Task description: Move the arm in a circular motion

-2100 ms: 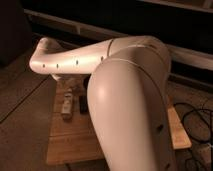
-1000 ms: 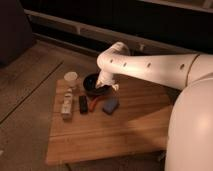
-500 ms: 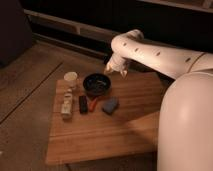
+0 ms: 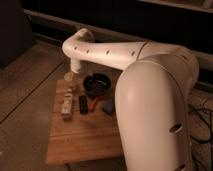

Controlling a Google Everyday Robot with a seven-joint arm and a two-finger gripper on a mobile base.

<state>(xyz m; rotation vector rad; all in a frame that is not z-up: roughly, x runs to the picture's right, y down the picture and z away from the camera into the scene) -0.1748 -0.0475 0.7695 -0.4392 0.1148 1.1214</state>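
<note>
My arm is a thick cream-white tube with a row of small dark holes. It reaches from the huge rounded segment at the right across to the upper left, bends at an elbow, and points down. Its gripper hangs at the far left end, high above the back left part of the wooden board, over a small pale cup.
On the board sit a black bowl, a beige block, a dark bar, a red-orange item and a grey-blue sponge. Cables lie at the right. A dark wall runs along the back.
The arm's end has swung left, from right of the bowl to over the cup at the board's left corner. The big near segment now fills more of the right side.
</note>
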